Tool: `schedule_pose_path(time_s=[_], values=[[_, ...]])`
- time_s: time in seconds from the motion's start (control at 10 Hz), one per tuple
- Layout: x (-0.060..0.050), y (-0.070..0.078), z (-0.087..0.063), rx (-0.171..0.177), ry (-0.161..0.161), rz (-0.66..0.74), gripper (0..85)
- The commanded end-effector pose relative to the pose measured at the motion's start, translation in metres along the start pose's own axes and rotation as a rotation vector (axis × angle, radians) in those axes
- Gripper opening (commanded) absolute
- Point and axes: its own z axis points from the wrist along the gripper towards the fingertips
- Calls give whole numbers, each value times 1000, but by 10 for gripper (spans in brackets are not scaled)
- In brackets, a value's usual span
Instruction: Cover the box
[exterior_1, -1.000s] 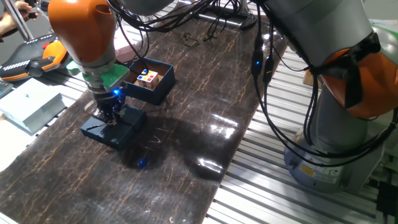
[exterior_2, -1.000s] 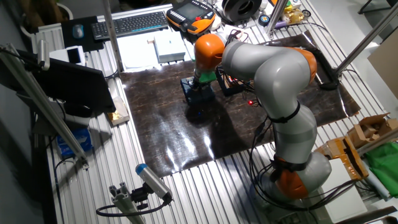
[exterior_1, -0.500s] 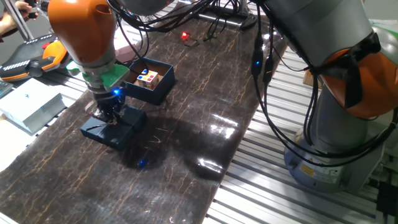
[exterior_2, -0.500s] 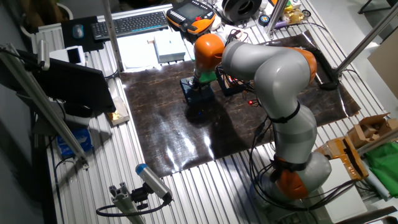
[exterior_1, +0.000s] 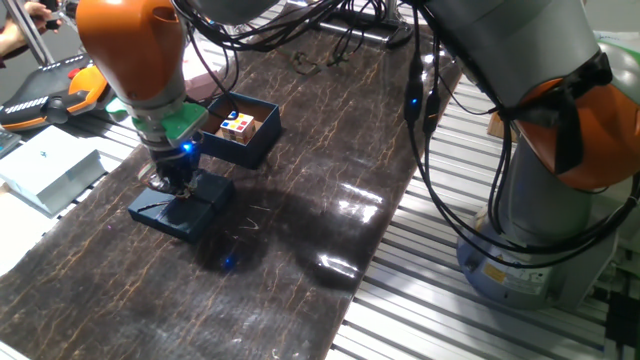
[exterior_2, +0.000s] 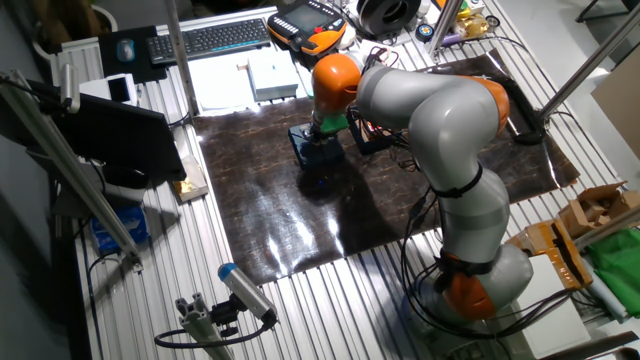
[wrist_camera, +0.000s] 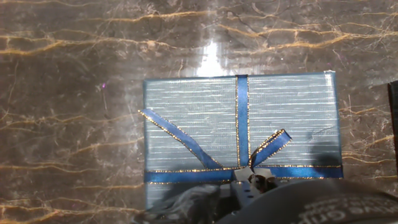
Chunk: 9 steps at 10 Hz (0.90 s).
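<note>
Claw (exterior_1: 174, 187) fingers hidden over the ribbon-tied lid (wrist_camera: 241, 127); open or closed impossible to tell. Dark blue box (exterior_1: 240, 130) sat uncovered on the counter (exterior_1: 300, 240), just beside, holding small colourful items.

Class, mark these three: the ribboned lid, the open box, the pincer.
lid (wrist_camera: 199, 118), hand view, striped top
box (exterior_1: 262, 137), one fixed view, front wall
pincer (exterior_1: 175, 186), one fixed view, between the fingertips
</note>
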Motion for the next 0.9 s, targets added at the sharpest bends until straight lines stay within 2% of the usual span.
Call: schedule_pose_path(time_s=[0.0, 0.2, 0.8], values=[[0, 0, 0, 3, -2, 6, 7], [0, 0, -2, 5, -2, 13, 7], [1, -1, -26, 17, -6, 15, 7]])
